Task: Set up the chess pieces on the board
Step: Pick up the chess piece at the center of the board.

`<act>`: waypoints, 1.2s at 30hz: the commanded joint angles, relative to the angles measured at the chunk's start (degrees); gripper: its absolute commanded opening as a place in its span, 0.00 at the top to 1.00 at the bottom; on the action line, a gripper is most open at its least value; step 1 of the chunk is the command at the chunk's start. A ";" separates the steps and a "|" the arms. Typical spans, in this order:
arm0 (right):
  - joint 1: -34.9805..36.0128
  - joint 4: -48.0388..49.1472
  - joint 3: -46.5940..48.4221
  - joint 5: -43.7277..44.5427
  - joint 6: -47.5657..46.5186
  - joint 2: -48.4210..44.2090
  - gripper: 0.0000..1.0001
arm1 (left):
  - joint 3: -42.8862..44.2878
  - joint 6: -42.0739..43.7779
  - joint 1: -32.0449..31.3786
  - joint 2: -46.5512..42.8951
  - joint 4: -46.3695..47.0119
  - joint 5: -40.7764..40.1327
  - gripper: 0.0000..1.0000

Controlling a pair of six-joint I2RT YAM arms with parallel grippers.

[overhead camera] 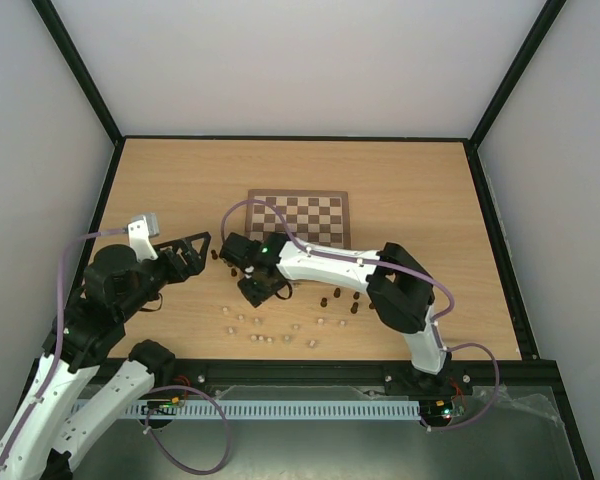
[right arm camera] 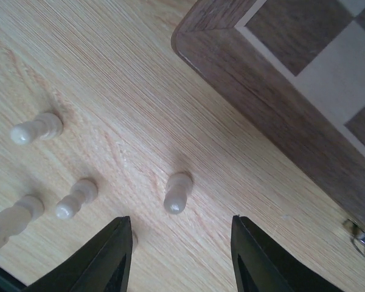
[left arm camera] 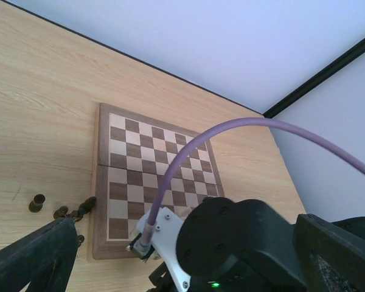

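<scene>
The board (overhead camera: 300, 218) lies at the table's middle and carries no pieces that I can see. Pale chess pieces (overhead camera: 242, 319) and dark ones (overhead camera: 340, 301) are scattered on the table in front of it. My right gripper (right arm camera: 181, 222) is open and low over the table, just off the board's near left corner (right arm camera: 231, 58). A pale pawn (right arm camera: 177, 193) stands just ahead of the gap between its fingers, untouched. Three more pale pieces (right arm camera: 36, 129) lie to its left. My left gripper (overhead camera: 202, 254) is open and empty, left of the board.
The right arm's wrist (left arm camera: 231, 243) fills the lower part of the left wrist view and covers the board's near edge. Several dark pieces (left arm camera: 61, 212) stand by the board's left border. A metal clasp (right arm camera: 359, 237) sits on the board's edge. Black frame posts line the table's sides.
</scene>
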 commanded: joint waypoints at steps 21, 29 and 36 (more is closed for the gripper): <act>0.84 0.19 -0.04 -1.79 0.29 6.84 0.70 | -0.37 0.39 0.37 0.23 -1.20 -1.03 0.01; 0.79 0.18 0.79 -1.28 0.06 7.04 0.78 | -0.52 0.48 0.37 0.38 -1.09 -1.17 0.00; 0.77 -0.24 1.77 -0.90 -0.20 7.13 0.76 | -0.73 0.42 0.37 0.56 -0.93 -1.43 0.01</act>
